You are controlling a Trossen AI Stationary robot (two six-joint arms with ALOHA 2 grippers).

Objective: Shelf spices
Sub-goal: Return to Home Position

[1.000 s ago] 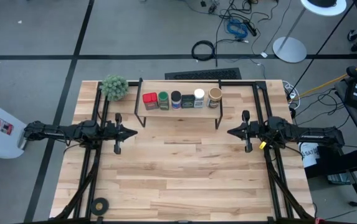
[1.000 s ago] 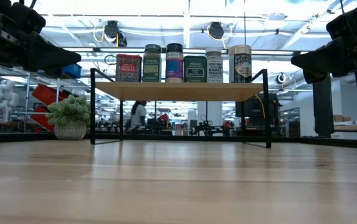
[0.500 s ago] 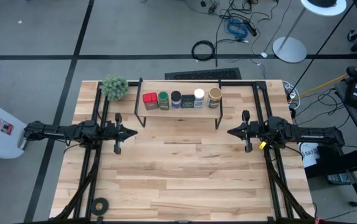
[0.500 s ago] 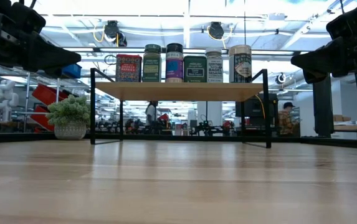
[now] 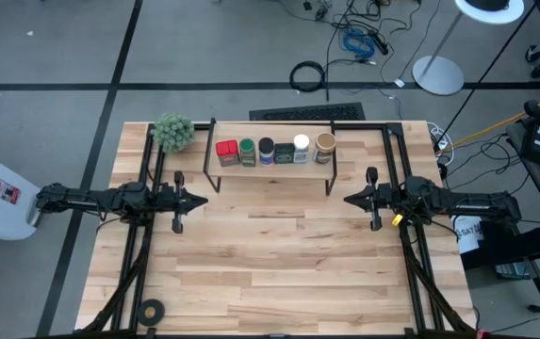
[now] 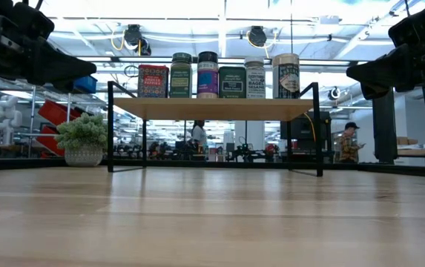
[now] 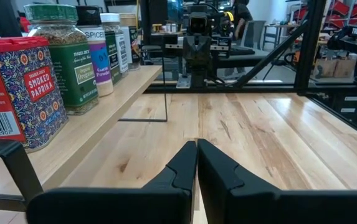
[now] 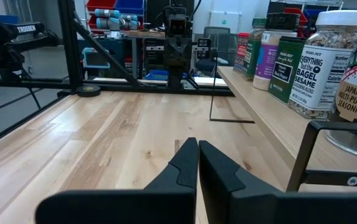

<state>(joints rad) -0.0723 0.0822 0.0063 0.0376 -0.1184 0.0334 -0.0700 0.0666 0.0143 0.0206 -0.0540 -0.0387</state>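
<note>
Wooden-topped black-legged low shelf (image 5: 270, 168): six spice jars and tins (image 5: 266, 151) lined up along top | left dark two-finger gripper (image 5: 204, 199): pinched closed, empty, just off shelf's left end | right dark two-finger gripper (image 5: 348, 199): pinched closed, empty, just off shelf's right end

One camera is hanging high above, looking straight down on my whole table (image 5: 279, 254). Another is sitting at table-top height, facing level across it toward the shelf (image 6: 212, 108) and the room behind. My two wrist cameras are peering forward past my own jaws, facing each other across the table; all four are sharing the shelf.
</note>
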